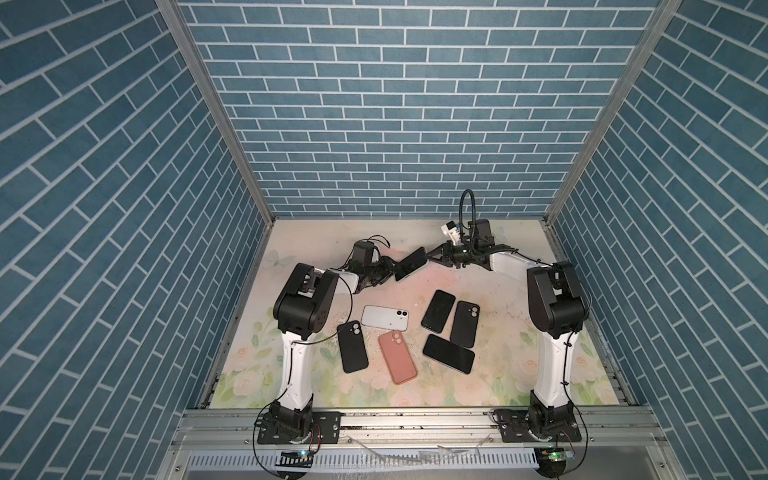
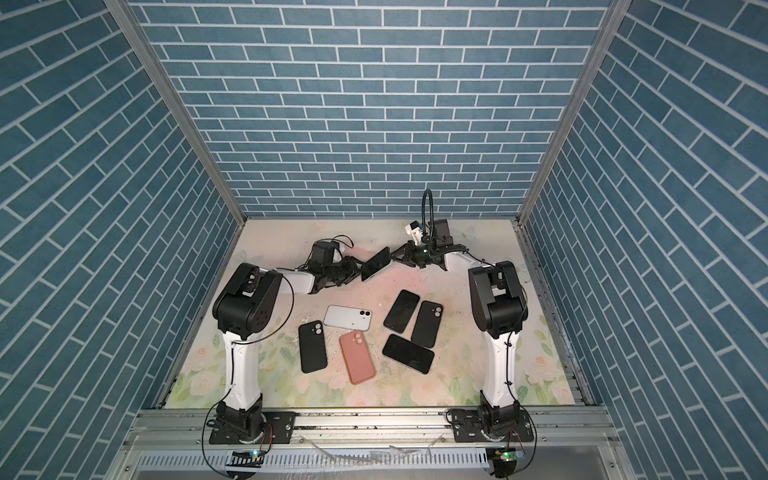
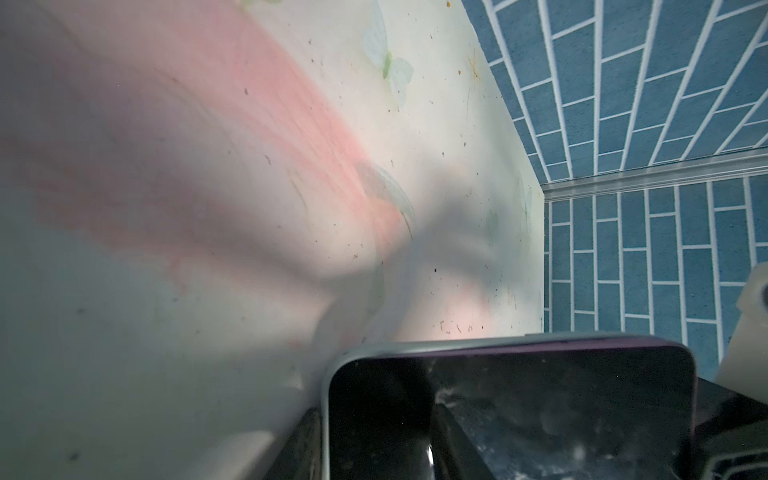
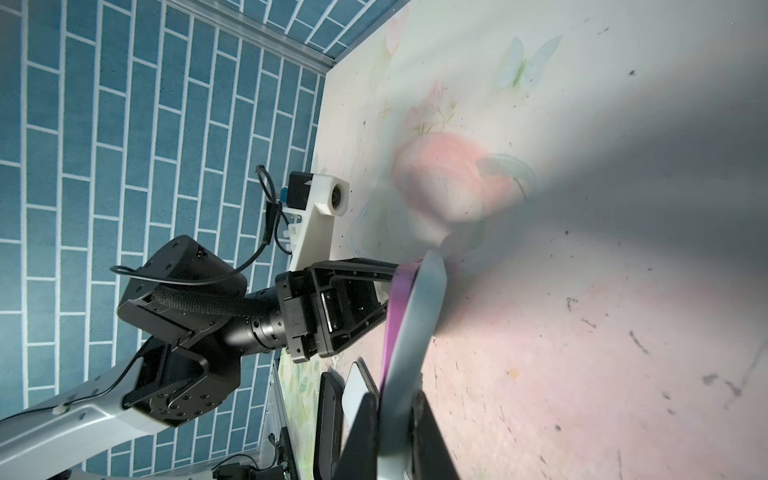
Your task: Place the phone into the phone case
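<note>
Phone (image 1: 410, 263) hangs in mid-air, left jaws gripping one end, right jaws pinching the other.

Top views: high over the front rail (image 1: 415, 419), facing down and toward the back wall (image 1: 395, 124), far off; both take in the whole desk (image 1: 498, 332).
Left wrist: close, looking along the phone (image 3: 498, 415) toward a desk corner.
Right wrist: close, facing the left tool (image 4: 392, 291).
Shared: both wrist views show the phone and the desk's pink patch.
</note>
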Controlling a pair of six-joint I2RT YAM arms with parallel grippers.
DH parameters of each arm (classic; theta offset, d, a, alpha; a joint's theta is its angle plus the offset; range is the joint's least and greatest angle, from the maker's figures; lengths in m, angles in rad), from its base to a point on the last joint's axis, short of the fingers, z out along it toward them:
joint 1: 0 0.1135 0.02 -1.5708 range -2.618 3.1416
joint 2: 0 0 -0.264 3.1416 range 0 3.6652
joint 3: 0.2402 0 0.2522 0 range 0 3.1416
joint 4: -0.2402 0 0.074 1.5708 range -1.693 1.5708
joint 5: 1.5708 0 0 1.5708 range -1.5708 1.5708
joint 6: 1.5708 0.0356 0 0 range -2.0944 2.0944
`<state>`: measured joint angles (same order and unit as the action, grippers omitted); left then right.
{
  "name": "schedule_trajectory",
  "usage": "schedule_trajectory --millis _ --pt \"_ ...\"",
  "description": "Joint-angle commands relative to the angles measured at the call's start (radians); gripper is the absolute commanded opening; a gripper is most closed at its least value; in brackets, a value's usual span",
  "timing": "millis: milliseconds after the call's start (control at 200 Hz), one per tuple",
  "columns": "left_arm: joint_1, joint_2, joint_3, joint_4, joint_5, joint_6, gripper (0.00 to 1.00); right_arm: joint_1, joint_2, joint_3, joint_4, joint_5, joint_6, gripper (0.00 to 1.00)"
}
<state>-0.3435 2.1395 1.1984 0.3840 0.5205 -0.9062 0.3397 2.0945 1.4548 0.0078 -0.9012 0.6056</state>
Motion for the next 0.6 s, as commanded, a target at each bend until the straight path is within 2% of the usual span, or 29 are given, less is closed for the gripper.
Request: schedule_trajectory --millis 0,115,295,425,490,595 --pt "-0.015 0.048 -0.012 -0.046 0.011 0.005 0.45 0.046 0.033 0.024 -0.089 0.02 -0.062 0.06" --pt "-0.016 0.048 -0.014 -0.042 0.01 0.006 0.45 0.051 0.029 0.039 -0.169 0.079 -0.118 0.03" --pt "-0.016 0.047 -0.023 -0.029 0.008 0.001 0.45 0.051 0.019 0.041 -0.175 0.067 -0.129 0.21" --pt "-0.016 0.052 -0.024 -0.02 0.01 -0.006 0.45 0.062 0.019 0.041 -0.165 0.03 -0.13 0.27" --pt "-0.016 0.053 -0.02 -0.017 0.012 -0.007 0.45 0.068 0.021 0.043 -0.165 0.026 -0.133 0.27" --pt "-0.016 0.048 -0.021 -0.017 0.015 -0.007 0.45 0.068 0.016 0.038 -0.163 0.059 -0.133 0.18"
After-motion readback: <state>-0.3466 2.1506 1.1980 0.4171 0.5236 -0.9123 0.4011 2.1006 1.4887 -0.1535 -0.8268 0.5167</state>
